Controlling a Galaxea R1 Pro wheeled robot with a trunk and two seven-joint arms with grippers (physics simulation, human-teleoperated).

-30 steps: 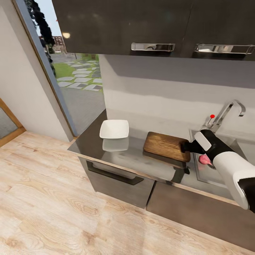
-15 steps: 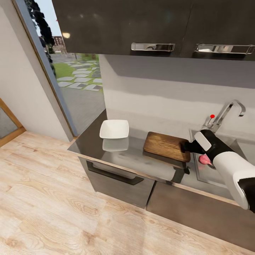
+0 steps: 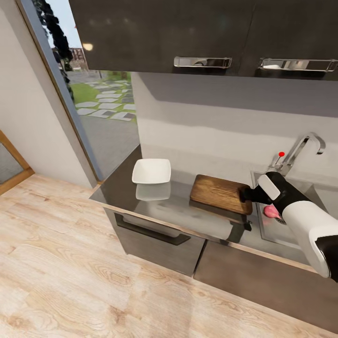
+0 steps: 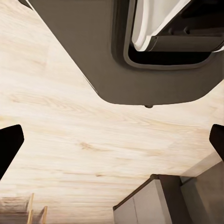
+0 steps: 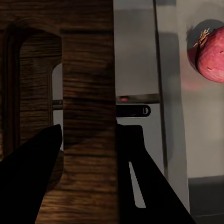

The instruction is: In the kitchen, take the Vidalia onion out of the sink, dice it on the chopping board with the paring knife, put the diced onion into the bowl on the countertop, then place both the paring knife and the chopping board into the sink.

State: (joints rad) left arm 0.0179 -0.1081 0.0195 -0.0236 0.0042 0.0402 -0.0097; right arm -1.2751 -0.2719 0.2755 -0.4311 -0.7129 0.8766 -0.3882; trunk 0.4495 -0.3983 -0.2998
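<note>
**Right gripper clamped on chopping board edge at the sink**

- The kitchen is seen from the head view: black upper cabinets [image 3: 164, 33] with chrome handles, a pale backsplash [image 3: 211, 126], a light wood floor [image 3: 70, 272], and a window [image 3: 94, 94] at the left.
- The countertop [image 3: 178, 211] is seen running along the wall, glossy and dark, above grey-brown cabinets.
- The sink [image 3: 286, 230] is set into the countertop at the right, with the chrome tap [image 3: 305, 145] and its red knob behind it.
- The chopping board [image 3: 218, 192] is seen on the countertop, its right end just beside the sink rim. In the right wrist view the board [image 5: 88, 140] appears to be tilted, with its end held up between the fingers.
- The bowl [image 3: 151, 171] is sat on the countertop left of the board, well apart from it, and is empty.
- The right gripper [image 3: 248, 194] is closed on the board's right end; in the wrist view one dark finger [image 5: 32, 182] is seen on each side of the wood [image 5: 88, 154].
- The Vidalia onion [image 3: 271, 211] is seen in the sink basin, pinkish-red, partly hidden by the right arm; in the wrist view [image 5: 212, 51] it is lying on the steel floor.
- A slim dark item [image 5: 133, 110] is seen lying near the board edge; the paring knife cannot be identified with certainty.
- The left gripper [image 4: 112, 144] is pointed at the floor, fingertips spread wide, nothing held.
</note>
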